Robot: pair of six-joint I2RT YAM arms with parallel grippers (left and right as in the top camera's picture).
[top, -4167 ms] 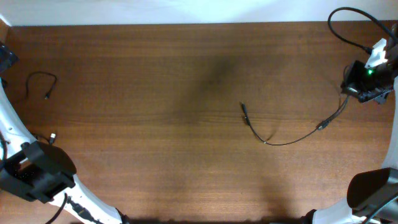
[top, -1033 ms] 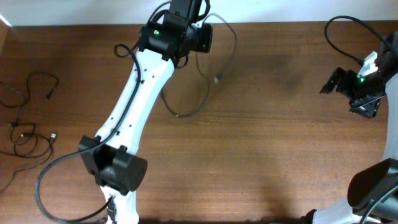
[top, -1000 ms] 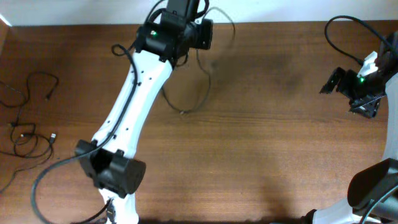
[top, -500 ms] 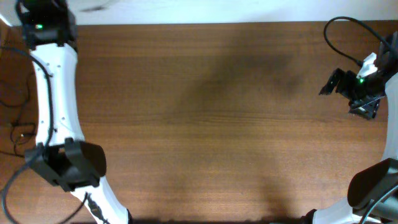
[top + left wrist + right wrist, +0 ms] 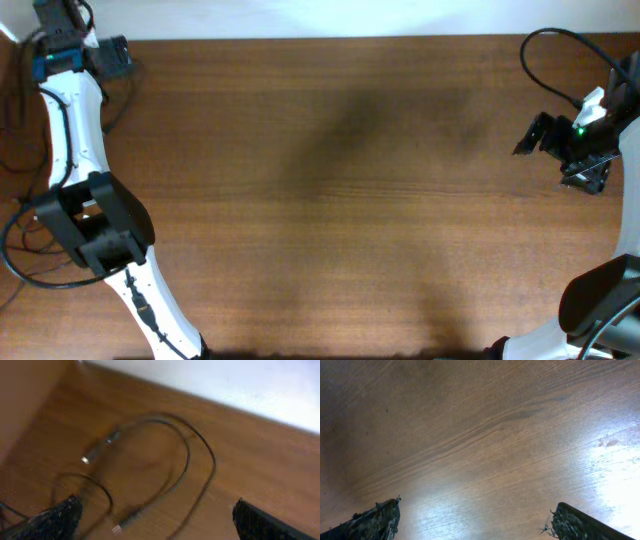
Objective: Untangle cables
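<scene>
The cables [image 5: 186, 455] are thin black cords in loose loops on the brown table, in the left wrist view. One silver-tipped plug [image 5: 98, 452] lies at the left and another [image 5: 125, 521] near the bottom edge. My left gripper [image 5: 155, 527] hangs above them, open, with nothing between its fingertips [image 5: 52, 520]. In the overhead view my left gripper [image 5: 120, 58] is at the table's far left back corner, with a thin cord [image 5: 124, 95] curving just below it. My right gripper [image 5: 527, 135] is at the right side, open over bare wood [image 5: 480, 460].
More thin cords [image 5: 28, 218] lie at the table's left edge beside the left arm's base. A thicker black arm cable [image 5: 545, 45] loops at the back right. The white wall [image 5: 240, 385] runs along the table's back edge.
My left arm has swung from the table's back centre to the far left corner with a cord, and its jaws have opened. The cord now lies on the table. The right arm has not moved.
</scene>
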